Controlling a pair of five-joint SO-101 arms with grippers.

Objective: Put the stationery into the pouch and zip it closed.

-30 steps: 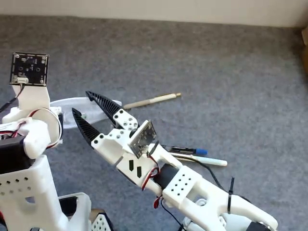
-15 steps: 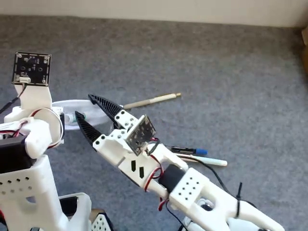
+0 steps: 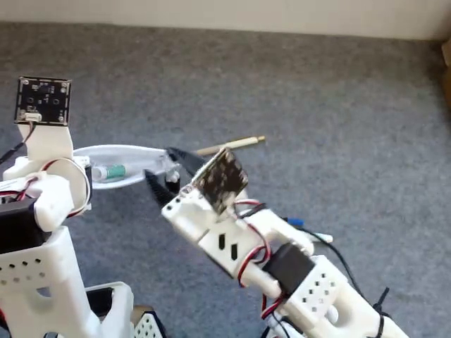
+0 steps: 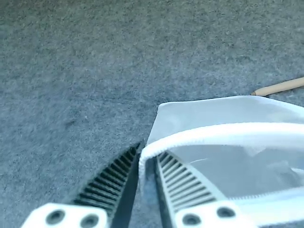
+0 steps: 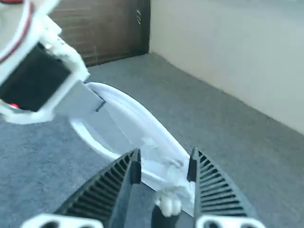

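Note:
The white translucent pouch [image 3: 130,163] lies on the grey carpet with a green-and-white item [image 3: 111,171] inside it. My left gripper [image 4: 148,160] is shut on the pouch's rim [image 4: 223,134] at its left end. My right gripper [image 3: 169,174] is at the pouch's other end, open, its two black fingers [image 5: 129,167] on either side of the pouch's end and the white zipper pull [image 5: 166,204]. A beige pen [image 3: 232,146] lies just beyond the pouch. A blue-capped pen [image 3: 294,222] and a white pen [image 3: 323,237] lie partly hidden behind the right arm.
The left arm's body [image 3: 42,197] stands at the left edge, its camera board [image 3: 44,100] raised. Grey carpet [image 3: 338,105] runs open to the back and right. A pale wall [image 5: 228,52] and a dark door [image 5: 109,26] lie beyond the pouch.
The right arm has drawn back to the right, its wrist has turned, and its gripper has moved to the pouch's right end. The pouch and left arm have hardly moved.

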